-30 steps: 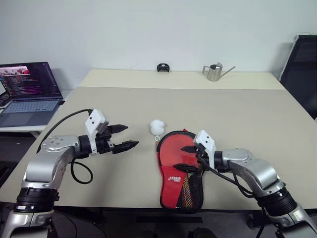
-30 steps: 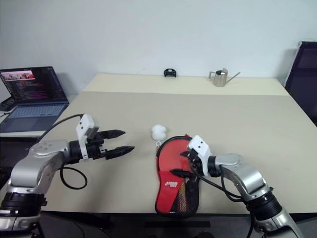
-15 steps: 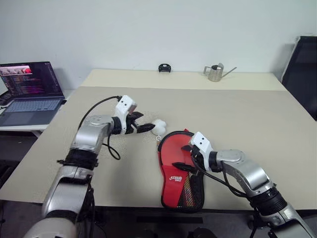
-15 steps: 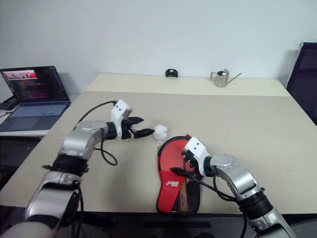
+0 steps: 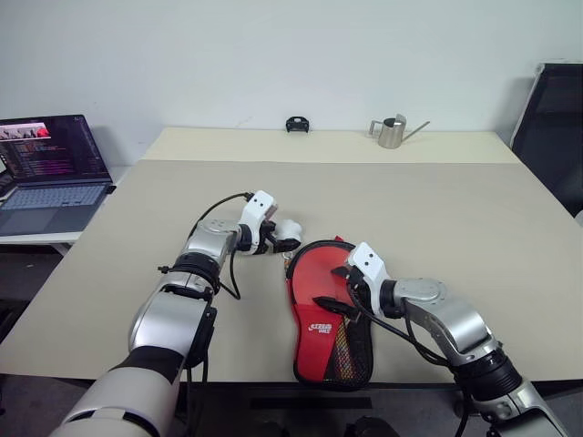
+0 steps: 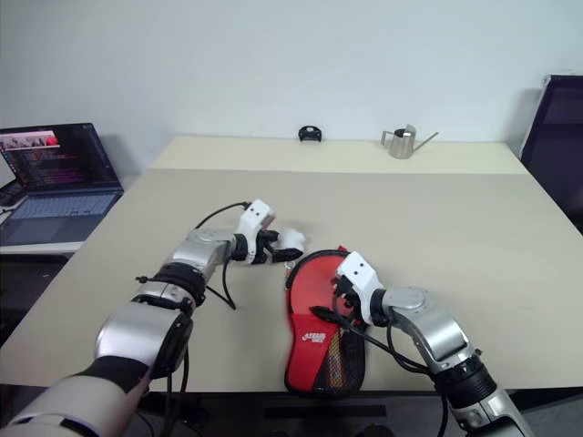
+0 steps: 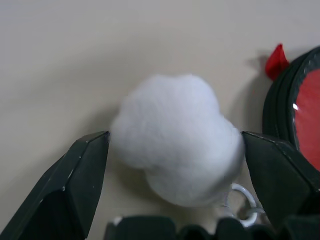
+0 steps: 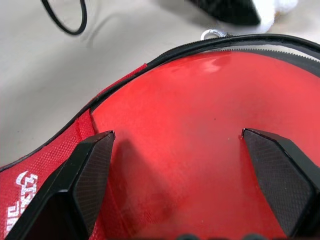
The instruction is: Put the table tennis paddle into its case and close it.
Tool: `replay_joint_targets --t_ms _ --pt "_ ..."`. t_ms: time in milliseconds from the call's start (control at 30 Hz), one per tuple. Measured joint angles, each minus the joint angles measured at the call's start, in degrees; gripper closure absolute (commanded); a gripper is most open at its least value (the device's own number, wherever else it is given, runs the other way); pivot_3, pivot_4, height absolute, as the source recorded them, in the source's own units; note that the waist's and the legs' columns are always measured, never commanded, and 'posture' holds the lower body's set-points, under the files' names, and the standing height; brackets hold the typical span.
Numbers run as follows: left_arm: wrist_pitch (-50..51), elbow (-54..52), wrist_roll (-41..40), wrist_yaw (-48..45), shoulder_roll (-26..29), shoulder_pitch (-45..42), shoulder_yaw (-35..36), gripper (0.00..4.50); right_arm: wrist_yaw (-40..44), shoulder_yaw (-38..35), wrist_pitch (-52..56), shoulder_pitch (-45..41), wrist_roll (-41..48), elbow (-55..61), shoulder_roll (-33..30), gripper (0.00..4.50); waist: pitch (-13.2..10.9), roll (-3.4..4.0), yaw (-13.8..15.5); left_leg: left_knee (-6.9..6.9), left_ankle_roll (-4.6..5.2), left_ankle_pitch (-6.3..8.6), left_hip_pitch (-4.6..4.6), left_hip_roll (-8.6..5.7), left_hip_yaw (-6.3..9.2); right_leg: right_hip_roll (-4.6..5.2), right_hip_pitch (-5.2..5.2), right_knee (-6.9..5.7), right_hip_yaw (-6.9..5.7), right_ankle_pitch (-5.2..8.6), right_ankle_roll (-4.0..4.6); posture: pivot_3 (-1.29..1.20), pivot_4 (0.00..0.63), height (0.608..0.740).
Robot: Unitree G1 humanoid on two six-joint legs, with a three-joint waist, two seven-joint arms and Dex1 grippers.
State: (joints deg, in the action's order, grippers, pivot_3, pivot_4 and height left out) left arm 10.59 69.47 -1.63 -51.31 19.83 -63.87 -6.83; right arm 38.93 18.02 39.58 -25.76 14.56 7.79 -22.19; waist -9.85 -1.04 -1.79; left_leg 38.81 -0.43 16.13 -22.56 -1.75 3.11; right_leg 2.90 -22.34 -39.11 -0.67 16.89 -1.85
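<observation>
Reaching across the table, the left gripper (image 7: pixel 175 165) now brackets the white pompom (image 7: pixel 177 142), fingers spread apart. Right gripper (image 8: pixel 187 170) hovers, fingers apart, over the table tennis paddle (image 5: pixel 321 282) in the case (image 5: pixel 360 355).

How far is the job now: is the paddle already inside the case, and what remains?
Done: the paddle lies inside the open case. In hand: the open left hand brackets the white pompom by the zip ring; the open right hand hovers over the paddle. Left: close the case.
</observation>
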Motion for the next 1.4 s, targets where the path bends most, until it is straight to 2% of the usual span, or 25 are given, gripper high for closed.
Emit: replay_joint_targets --t_ms 100,200,500,567,600,833,1067,1200,1400 --pt "-0.8 0.9 1.0 -1.0 -0.5 -0.3 0.0 0.0 -0.4 0.0 0.1 0.1 0.0 0.1 0.1 0.03 0.0 0.0 0.0 0.0 0.0 0.0 0.01 0.0 0.02 0.0 0.01 -0.01 0.0 0.0 0.0 0.0 0.15 0.74" --pt "-1.3 0.9 1.9 -1.9 -0.6 -0.2 0.1 0.63 -1.2 0.0 0.3 0.4 0.0 0.6 0.3 0.0 0.0 0.0 0.0 0.0 0.0 0.0 0.0 -0.01 0.02 0.0 0.01 -0.01 0.01 0.0 0.0 0.0 0.15 0.74" --pt "-1.3 1.3 1.8 -3.1 -0.8 0.4 2.2 3.74 -2.9 -1.6 1.6 1.3 0.3 1.3 1.6 0.0 0.0 0.0 0.0 0.0 0.0 0.0 0.01 -0.01 0.02 0.0 0.01 -0.03 0.01 0.0 0.0 0.0 0.15 0.74" --pt "-1.2 0.9 1.5 -3.7 -0.3 0.9 2.9 4.26 -3.4 -2.4 2.6 1.3 0.7 1.4 2.3 0.0 0.0 0.0 0.0 0.0 0.0 0.0 0.02 0.01 0.02 0.0 0.0 -0.05 0.01 0.0 0.0 0.0 0.15 0.74" --pt "-1.1 0.7 1.4 -4.3 0.0 1.1 3.0 4.38 -3.8 -2.7 2.9 1.3 0.8 1.3 2.5 0.0 0.0 0.0 0.0 0.0 0.0 0.0 0.02 0.01 0.02 0.0 0.0 -0.06 0.01 0.0 0.0 0.0 0.15 0.74" --pt "1.6 -3.0 -0.3 -9.6 2.7 1.7 5.0 4.39 -4.2 -2.8 3.5 0.5 -0.4 0.4 2.5 0.0 0.0 0.0 0.0 0.02 0.0 0.0 0.02 -0.01 0.02 0.0 0.01 -0.06 0.01 0.0 0.0 0.0 0.15 0.74" --pt "4.2 -7.6 -0.7 -12.9 3.2 3.1 4.9 4.39 -4.0 -0.1 2.1 -0.8 -3.5 -1.4 2.1 0.0 0.0 -0.04 0.0 0.03 0.0 0.0 0.14 0.0 -0.01 -0.02 0.03 -0.22 0.03 0.0 0.0 0.0 0.15 0.74" --pt "3.3 -7.0 0.4 -9.3 2.3 2.9 4.7 4.39 -4.2 0.6 2.0 -0.8 -4.6 -1.7 2.6 0.0 0.1 -0.13 0.0 0.06 0.0 0.0 0.21 0.0 -0.01 -0.01 0.05 -0.38 0.04 0.0 0.0 0.0 0.15 0.74" --pt "-0.2 -0.7 2.8 -1.8 -1.9 -0.6 4.3 4.39 -5.5 0.6 2.2 -0.2 -5.8 -1.4 4.3 0.0 0.2 -0.37 -0.2 0.08 0.0 0.0 0.29 0.0 -0.05 -0.02 0.05 -0.48 0.06 0.0 0.0 0.0 0.15 0.74"
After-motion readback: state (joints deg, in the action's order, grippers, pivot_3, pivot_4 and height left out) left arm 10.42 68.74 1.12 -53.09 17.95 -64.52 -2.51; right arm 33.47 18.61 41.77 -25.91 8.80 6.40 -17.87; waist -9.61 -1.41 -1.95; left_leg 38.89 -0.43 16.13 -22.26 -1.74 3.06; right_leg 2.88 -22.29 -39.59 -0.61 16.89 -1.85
